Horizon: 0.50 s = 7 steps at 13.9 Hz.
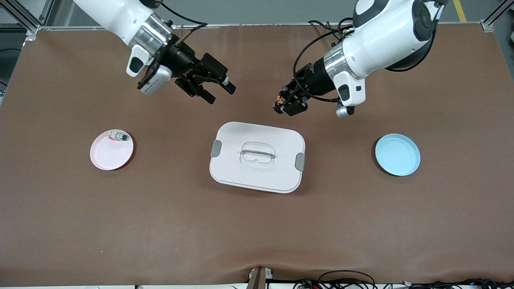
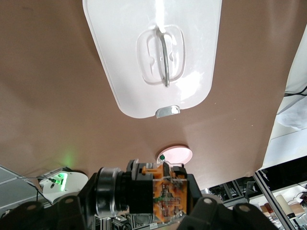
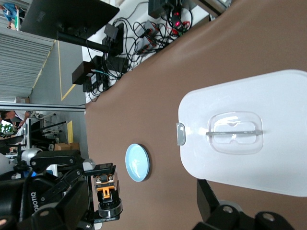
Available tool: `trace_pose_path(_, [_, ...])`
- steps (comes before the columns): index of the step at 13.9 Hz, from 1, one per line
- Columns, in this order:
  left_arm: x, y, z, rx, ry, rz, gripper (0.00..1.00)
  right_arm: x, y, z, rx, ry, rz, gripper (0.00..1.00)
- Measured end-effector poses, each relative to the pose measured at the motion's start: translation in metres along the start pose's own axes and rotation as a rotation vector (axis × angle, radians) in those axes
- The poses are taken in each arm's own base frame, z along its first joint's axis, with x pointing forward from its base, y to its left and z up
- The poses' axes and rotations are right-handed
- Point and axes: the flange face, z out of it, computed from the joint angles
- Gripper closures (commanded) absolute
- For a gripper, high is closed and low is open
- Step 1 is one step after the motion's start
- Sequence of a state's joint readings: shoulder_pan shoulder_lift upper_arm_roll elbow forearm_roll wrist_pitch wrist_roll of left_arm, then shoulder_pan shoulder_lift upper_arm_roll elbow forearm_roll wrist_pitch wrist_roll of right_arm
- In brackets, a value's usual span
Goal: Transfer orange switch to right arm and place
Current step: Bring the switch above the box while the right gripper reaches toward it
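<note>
My left gripper (image 1: 286, 105) grips the orange switch (image 1: 282, 96) aloft, presented sideways toward my right gripper (image 1: 213, 89), which hovers nearby, wide apart, ready to receive it.

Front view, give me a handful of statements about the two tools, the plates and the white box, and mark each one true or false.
1. The left tool is shut on the orange switch. True.
2. The right tool holds a part. False: it is open and holds nothing.
3. The pink plate carries a small silver part with a green cap. True.
4. The blue plate has the switch lying in it. False: nothing lies in it.
5. The white box stands with its lid off. False: the lid is on, handle up.
</note>
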<state>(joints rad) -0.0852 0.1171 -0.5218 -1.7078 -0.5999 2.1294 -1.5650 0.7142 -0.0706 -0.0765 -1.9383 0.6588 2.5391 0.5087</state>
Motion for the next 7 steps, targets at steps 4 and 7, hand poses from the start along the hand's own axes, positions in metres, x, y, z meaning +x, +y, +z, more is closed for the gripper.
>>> trace_pose_path(4, [-0.016, -0.004, 0.014, -0.006, -0.009, 0.017, 0.73, -0.020, -0.006, 0.019, -0.011, -0.037, 0.050, 0.00])
trace_pose_path(7, [-0.024, -0.006, 0.024, -0.013, -0.010, 0.028, 0.73, -0.032, -0.012, 0.023, -0.007, -0.052, 0.059, 0.00])
